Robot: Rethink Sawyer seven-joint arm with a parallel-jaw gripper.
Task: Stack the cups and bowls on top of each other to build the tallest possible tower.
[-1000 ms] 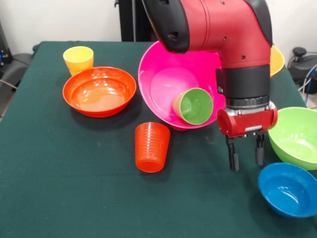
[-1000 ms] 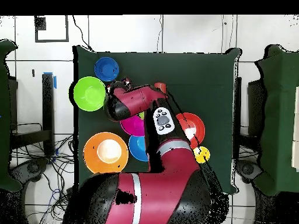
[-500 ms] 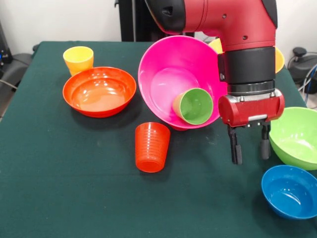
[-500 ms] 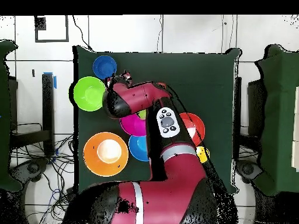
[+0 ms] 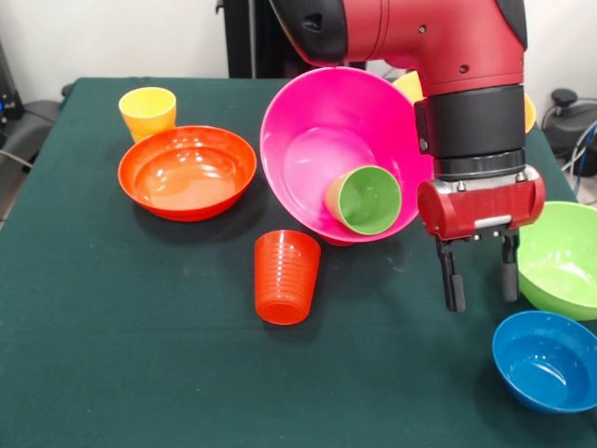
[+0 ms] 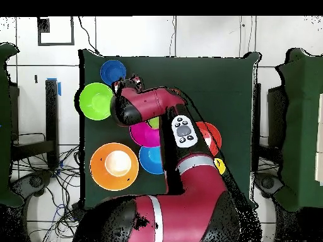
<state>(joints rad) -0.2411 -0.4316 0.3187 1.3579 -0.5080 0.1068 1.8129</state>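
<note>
No readable writing or brand on any of it. The pincer [image 5: 479,278] hangs empty with its 2 fingers spread apart, well above the desk [image 5: 112,355] between the pink bowl [image 5: 317,140] and the lime green bowl [image 5: 564,257]. The pink bowl is tipped on its side with the light green cup [image 5: 366,200] lying in it. The orange-red cup [image 5: 285,276] sits in front, and the small blue bowl [image 5: 546,359] is near the pincer.
</note>
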